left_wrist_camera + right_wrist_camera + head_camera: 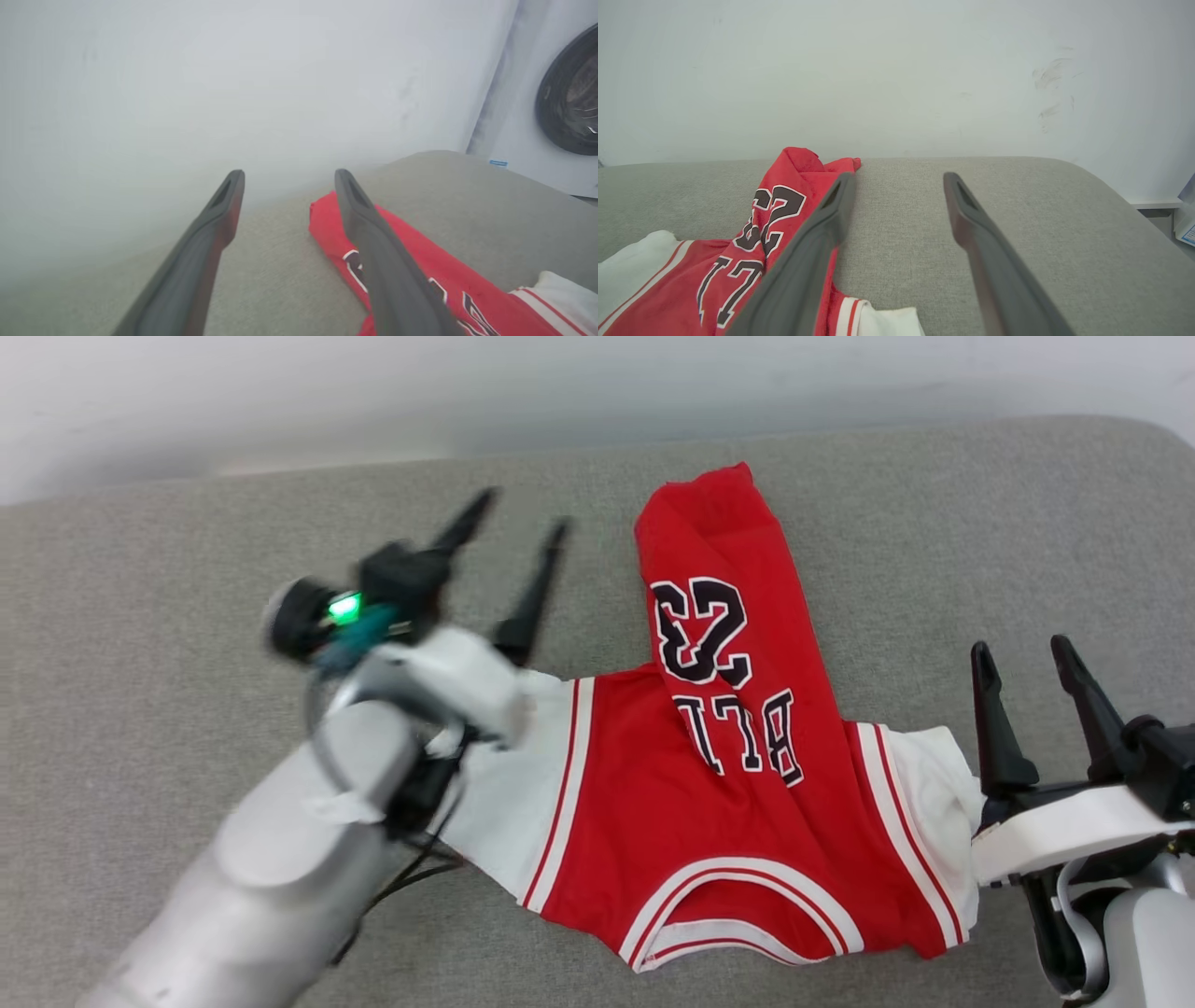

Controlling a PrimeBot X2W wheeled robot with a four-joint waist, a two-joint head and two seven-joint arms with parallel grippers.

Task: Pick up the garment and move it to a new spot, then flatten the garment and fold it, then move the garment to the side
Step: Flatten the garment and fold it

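The garment point(709, 775) lies on the grey cushion point(140, 663), collar toward the robot and its 2 white sleeves spread to either side. Its lower half is gathered into a narrow band that runs away toward the wall point(373, 392), with the "23" and part of the lettering showing on top. It looks like the flattening step is in hand: the garment is set down but not yet smooth, and no fold has been started. The left gripper point(523, 513) hangs above the cushion over the sleeve on the robot's left point(504, 784). Its 2 dark fingers are spread wide and point up and away toward the far edge, and nothing is between them. In the left wrist view, one finger crosses in front of the red band without touching it. The left forearm slopes up from the lower left corner of the head view. The right gripper point(1019, 649) is held up, just beside the other sleeve point(934, 784), with its fingers upright, parted as wide and empty too. The next move probably calls for a low reach to the far tip of the band point(719, 490). There the robot would pinch only the top layer at the hem and draw it outward, so the body opens to full width. A grip that catches both layers would likely drag the whole band instead.
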